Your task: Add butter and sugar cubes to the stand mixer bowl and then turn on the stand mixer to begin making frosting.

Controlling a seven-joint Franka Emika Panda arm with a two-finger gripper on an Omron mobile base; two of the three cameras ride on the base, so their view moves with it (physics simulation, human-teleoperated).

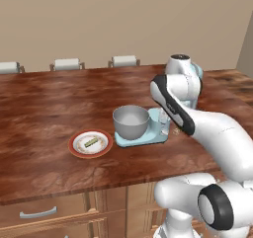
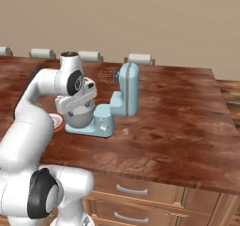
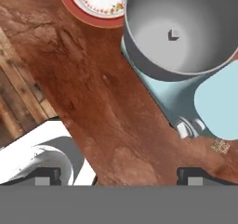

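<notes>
Pale light-blue stand mixer (image 2: pixel 123 98) parked on the brown wooden desk (image 1: pixel 44 108) with its rounded head tilted up and back, presumably to leave the bowl mouth free for loading. Round grey metal stand mixer bowl (image 1: pixel 131 122) seated on the mixer's flat base, with one tiny whitish-grey sugar cube (image 3: pixel 174 34) lying at its bottom. Second small speckled cube (image 3: pixel 220 146) resting on the desk just beside the mixer base, on the side away from the bowl, near the two small knobs (image 3: pixel 189 127). Small yellowish-green stick of butter (image 1: pixel 91 142) lying on the flat red-rimmed white plate (image 1: pixel 75 145), just beside the bowl on the side away from the mixer's column. Claw (image 3: pixel 119 174) spread wide and gripping nothing, hovering above the desk close to the mixer base; bowl near and ahead of it, butter farther off beyond the bowl, loose cube nearest to one fingertip.
</notes>
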